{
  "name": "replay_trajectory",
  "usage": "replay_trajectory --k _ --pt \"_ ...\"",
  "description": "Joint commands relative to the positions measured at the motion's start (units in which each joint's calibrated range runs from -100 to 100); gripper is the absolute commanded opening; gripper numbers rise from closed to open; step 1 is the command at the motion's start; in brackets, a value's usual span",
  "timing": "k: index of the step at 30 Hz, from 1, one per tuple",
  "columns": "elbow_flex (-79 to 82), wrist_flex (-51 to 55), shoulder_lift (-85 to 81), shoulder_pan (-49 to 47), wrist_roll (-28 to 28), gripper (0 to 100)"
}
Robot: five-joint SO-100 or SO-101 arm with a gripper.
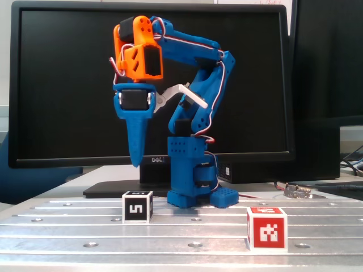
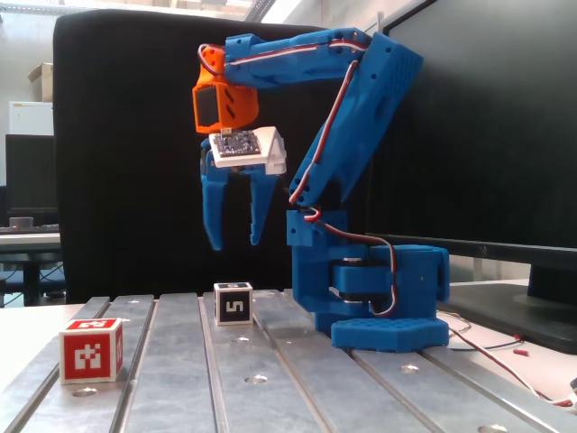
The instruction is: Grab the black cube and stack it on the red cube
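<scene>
While pincer [image 2: 234, 245] hangs open, black cube [image 2: 233, 302] below.

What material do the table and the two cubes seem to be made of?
Table: likely brushed aluminium; grey, dully reflective, with long grooves and round holes. Black cube and red cube: probably matte plastic or printed card; flat colour, white edges, no shine. Uncertain.

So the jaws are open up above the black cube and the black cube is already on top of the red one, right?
Not quite. The black cube isn't stacked yet: a fixed view shows it on the metal table, apart from the red cube. The gripper does hang open above the black cube.
</scene>
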Motion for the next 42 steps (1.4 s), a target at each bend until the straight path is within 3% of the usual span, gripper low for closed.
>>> replay_trajectory --k 1,16,42 --pt "-1.2 -0.1 -0.1 0.4 -0.8 23" --pt "7.3 -9.5 -0.1 -1.7 -2.0 26" --pt "10.6 -9.7 0.0 -1.6 -1.9 26"
